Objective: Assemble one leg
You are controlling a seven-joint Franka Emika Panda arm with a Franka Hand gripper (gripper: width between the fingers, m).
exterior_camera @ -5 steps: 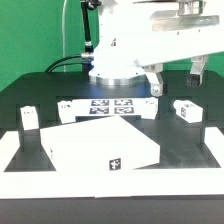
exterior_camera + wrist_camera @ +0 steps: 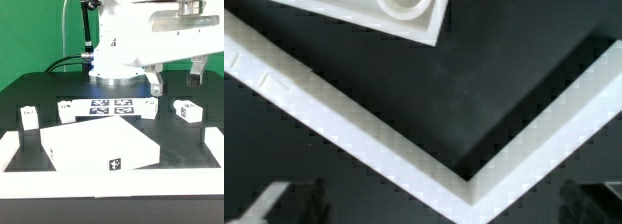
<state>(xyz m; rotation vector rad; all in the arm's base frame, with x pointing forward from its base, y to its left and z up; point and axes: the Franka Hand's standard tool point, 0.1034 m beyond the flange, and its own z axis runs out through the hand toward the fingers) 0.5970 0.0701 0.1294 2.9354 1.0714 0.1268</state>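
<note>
Claw [image 2: 177, 82] seen spread wide, empty, raised over bench [image 2: 185, 140] at far right. Leg [image 2: 186, 110], small blocky white plastic post, marker-tagged, laid on matte black surface near claw, untouched. Smooth white square panel [image 2: 100, 148] placed near centre.

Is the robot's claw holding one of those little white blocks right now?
No: the gripper hangs open and empty in the exterior view, and the nearest leg lies on the table, apart from it.

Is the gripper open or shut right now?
Open. The gripper has its two fingers wide apart in both views, with nothing held between them.
</note>
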